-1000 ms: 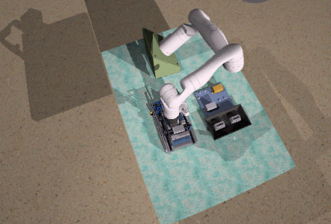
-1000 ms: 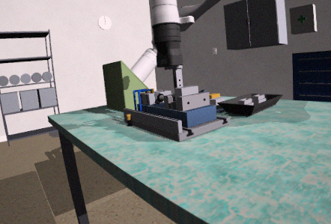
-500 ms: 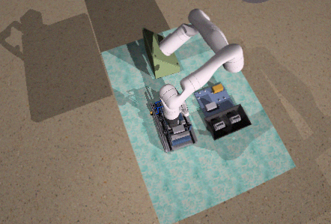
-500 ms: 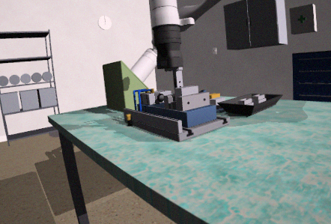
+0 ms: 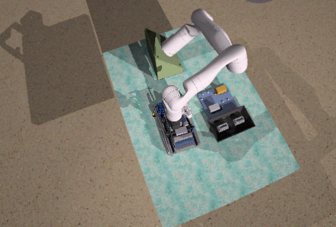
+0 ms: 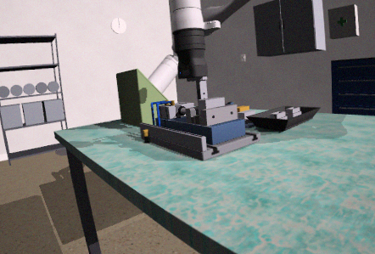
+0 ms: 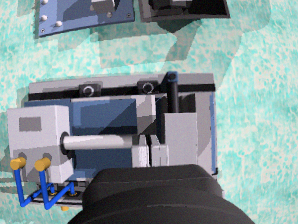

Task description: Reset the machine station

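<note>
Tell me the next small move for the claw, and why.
Probably a short push with the shut, empty claw to slide the gray blank against the fixed jaw. The claw stands low over the vise, and whether the blank is seated cannot be told.
</note>
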